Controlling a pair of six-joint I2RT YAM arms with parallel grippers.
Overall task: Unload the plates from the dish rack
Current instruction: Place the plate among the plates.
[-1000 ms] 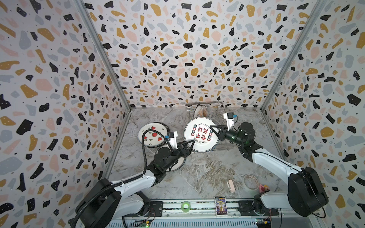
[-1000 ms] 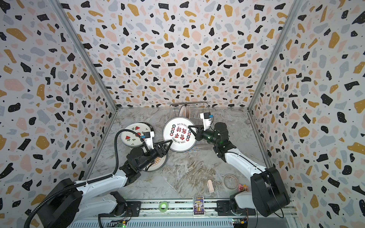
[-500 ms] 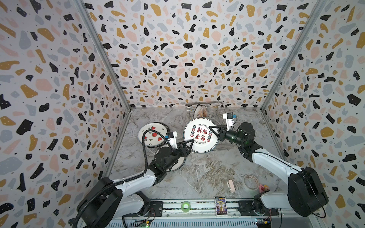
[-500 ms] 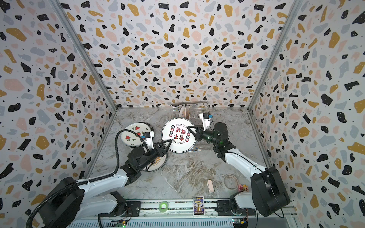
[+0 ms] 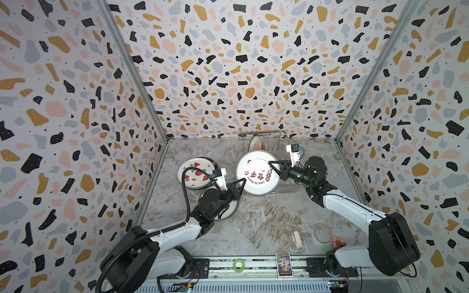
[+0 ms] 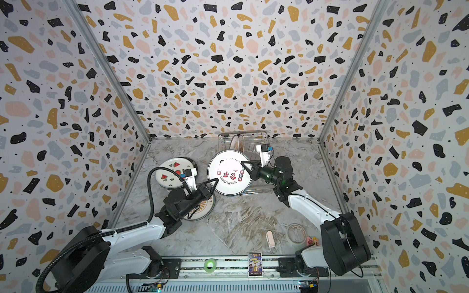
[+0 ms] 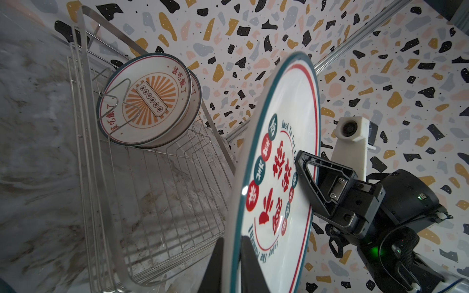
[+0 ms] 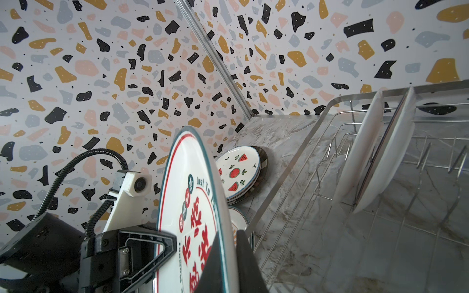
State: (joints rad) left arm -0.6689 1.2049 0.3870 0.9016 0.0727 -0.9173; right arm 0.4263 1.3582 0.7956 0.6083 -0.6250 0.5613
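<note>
Dish rack (image 7: 165, 197) with two upright plates (image 7: 144, 101) inside.

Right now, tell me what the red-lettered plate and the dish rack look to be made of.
The red-lettered plate: likely glazed ceramic; glossy white face with sharp highlights, printed red and teal decoration, though melamine cannot be excluded. The dish rack: metal, probably stainless or chromed steel; thin silver wires and a flat shiny rim band.

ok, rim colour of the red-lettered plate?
Teal on the plate, thin red ring inside; left wrist view.
</note>
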